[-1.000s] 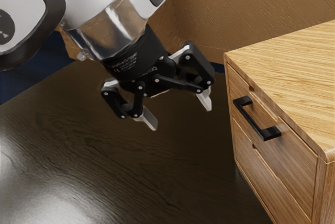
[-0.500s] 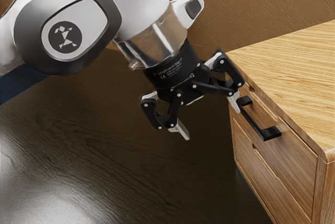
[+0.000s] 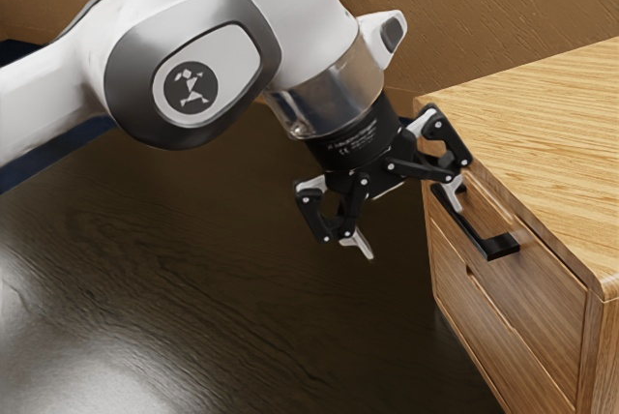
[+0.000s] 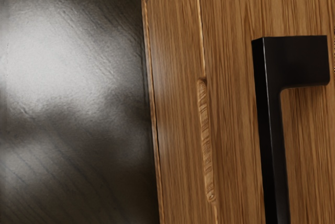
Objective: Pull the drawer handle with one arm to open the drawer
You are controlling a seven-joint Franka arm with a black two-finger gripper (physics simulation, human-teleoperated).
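The big white robot arm (image 3: 193, 66) has moved closer to the light wooden cabinet (image 3: 542, 124). A second ago the jaws hung well apart from it, out over the dark, shiny wooden surface (image 3: 145, 317). Now they are right at the cabinet's front. They are still spread wide and hold nothing.

One finger (image 3: 451, 193) is at the upper end of the long black bar handle (image 3: 476, 228). I cannot tell if it touches the handle. The other finger (image 3: 360, 243) hangs out over the surface, away from the cabinet. So the handle is not yet between the two fingers.

The handle sits on the top drawer front (image 3: 542, 288), just under the cabinet's top edge. The drawer has not moved and looks shut. I think the jaws must slide a little further along the cabinet's front, so the bar lies between them. Then they can close and pull.

From the hand's camera the handle (image 4: 272, 145) is close, with its bent end against the wood.

The cabinet stands on the surface at the exterior view's right. Soft light shines on the surface (image 4: 57, 77) beside the cabinet's corner. A plain brown wall (image 3: 503, 8) stands behind.
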